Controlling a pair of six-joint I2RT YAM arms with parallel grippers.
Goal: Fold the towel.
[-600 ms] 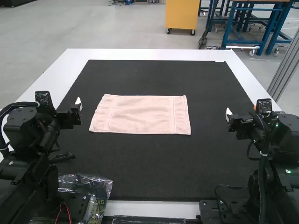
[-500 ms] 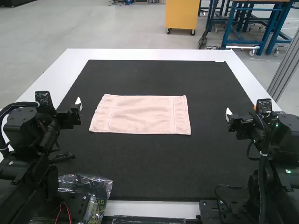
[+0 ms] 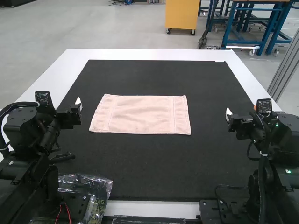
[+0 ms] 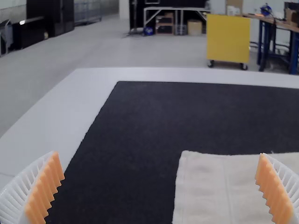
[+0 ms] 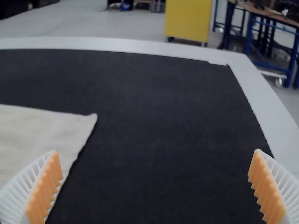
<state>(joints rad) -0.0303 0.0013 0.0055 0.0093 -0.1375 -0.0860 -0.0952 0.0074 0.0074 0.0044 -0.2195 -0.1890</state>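
A pink towel (image 3: 141,115) lies flat in a wide rectangle on the dark mat, between the two arms. Left of it is my left gripper (image 3: 79,105), and to its right stands my right gripper (image 3: 229,115); neither touches it. In the left wrist view the left gripper (image 4: 160,189) is open, fingers wide apart, with the towel's edge (image 4: 205,186) beyond. The right wrist view has the right gripper (image 5: 155,186) open too, near the towel's corner (image 5: 70,130).
The black mat (image 3: 154,163) covers most of the white table (image 3: 149,53). A clear plastic bag (image 3: 93,191) lies by the left arm's base at the near edge. Cables run beside both arms.
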